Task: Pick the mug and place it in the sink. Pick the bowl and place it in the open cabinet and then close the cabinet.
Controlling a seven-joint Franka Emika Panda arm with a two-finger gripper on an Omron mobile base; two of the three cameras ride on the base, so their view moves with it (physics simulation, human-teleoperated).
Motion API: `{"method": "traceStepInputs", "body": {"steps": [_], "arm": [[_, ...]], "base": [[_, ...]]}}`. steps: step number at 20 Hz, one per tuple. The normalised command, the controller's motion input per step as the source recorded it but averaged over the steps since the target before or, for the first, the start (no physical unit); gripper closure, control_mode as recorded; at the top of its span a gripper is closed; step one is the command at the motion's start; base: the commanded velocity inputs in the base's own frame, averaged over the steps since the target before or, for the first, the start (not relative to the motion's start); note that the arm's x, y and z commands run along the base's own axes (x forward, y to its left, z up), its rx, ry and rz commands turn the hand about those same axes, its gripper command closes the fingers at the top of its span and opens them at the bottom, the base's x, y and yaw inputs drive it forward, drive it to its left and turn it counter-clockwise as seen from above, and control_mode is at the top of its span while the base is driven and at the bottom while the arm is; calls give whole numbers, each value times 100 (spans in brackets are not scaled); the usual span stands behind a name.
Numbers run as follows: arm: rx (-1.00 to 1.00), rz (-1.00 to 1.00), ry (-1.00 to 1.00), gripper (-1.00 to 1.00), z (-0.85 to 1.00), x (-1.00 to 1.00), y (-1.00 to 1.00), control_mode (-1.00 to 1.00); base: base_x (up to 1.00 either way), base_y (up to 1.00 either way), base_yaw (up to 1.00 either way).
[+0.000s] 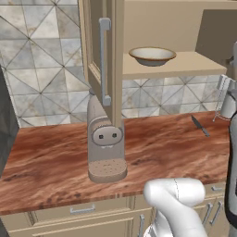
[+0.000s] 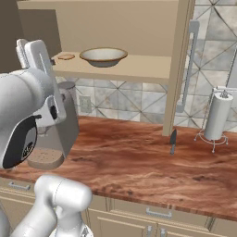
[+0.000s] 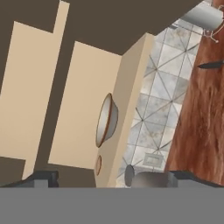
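The bowl [image 1: 152, 55] [image 2: 103, 56] stands upright on the inner shelf of the open cabinet [image 1: 185, 65] [image 2: 139, 68]. It is off-white inside and tan-grey outside. One cabinet door [image 1: 104, 51] with a long silver handle hangs wide open on the left, another [image 2: 178, 69] on the right. In the rolled hand view the bowl [image 3: 106, 120] appears on its side against the shelf. My gripper [image 3: 113, 178] is open, with nothing between its fingers, and is well back from the bowl. The mug and the sink are out of view.
A grey coffee machine [image 1: 106, 143] [image 2: 55, 134] stands on the wooden counter [image 1: 162, 152] under the left door. A knife [image 1: 200, 125] [image 2: 172, 140] lies on the counter. A paper towel holder [image 2: 217, 115] stands at the right. A small brown disc [image 2: 66, 56] shares the shelf.
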Motion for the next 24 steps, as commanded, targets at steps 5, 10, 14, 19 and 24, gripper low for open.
{"method": "traceStepInputs", "body": {"steps": [5,10,14,19,24], "arm": [[0,0,-7,-100,0,-64,-33,-100],[0,-5,4,-100,0,-12,-28,-100],[0,-6,17,-100,-12,-10,-37,-100],[0,-6,6,-100,-30,-56,-40,-100],[-1,-8,0,-100,-16,-51,-28,-100]], "base": [[0,0,0],[0,0,0],[0,0,0],[0,0,0],[0,0,0]]}}
